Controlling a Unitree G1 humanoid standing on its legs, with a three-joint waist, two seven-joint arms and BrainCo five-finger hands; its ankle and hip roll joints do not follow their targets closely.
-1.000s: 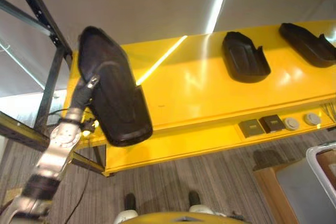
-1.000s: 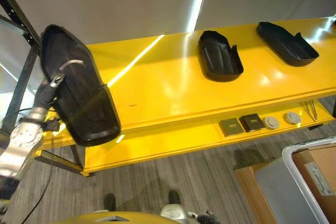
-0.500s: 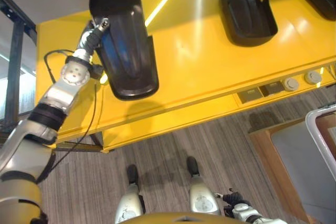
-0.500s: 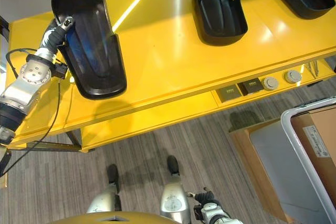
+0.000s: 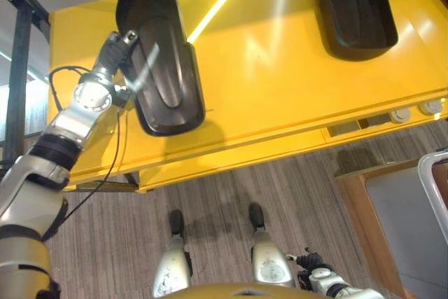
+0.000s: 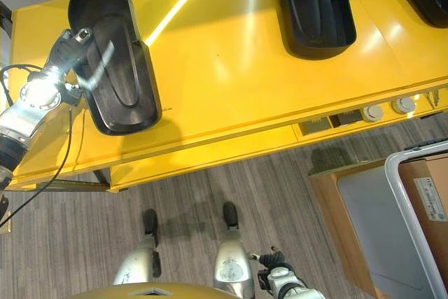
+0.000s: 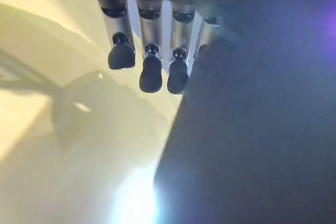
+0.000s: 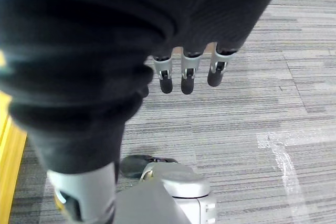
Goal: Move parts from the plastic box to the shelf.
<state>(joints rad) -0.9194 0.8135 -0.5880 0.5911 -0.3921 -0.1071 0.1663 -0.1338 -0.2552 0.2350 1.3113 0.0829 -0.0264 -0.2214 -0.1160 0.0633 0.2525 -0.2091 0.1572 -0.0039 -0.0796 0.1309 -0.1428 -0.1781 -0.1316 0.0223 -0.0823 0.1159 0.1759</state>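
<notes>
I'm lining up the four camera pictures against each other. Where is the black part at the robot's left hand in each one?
Left eye view: black part, upper left on the yellow shelf, beside the left hand.
Right eye view: upper left.
Left wrist view: the dark mass past the fingers.
Right wrist view: not in it.
Shared landmark: the yellow shelf.

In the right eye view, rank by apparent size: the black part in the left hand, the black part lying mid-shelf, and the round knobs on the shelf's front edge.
1. Black part in the left hand, though it may sit nearer the camera.
2. Mid-shelf black part.
3. Round knobs, smallest.
</notes>
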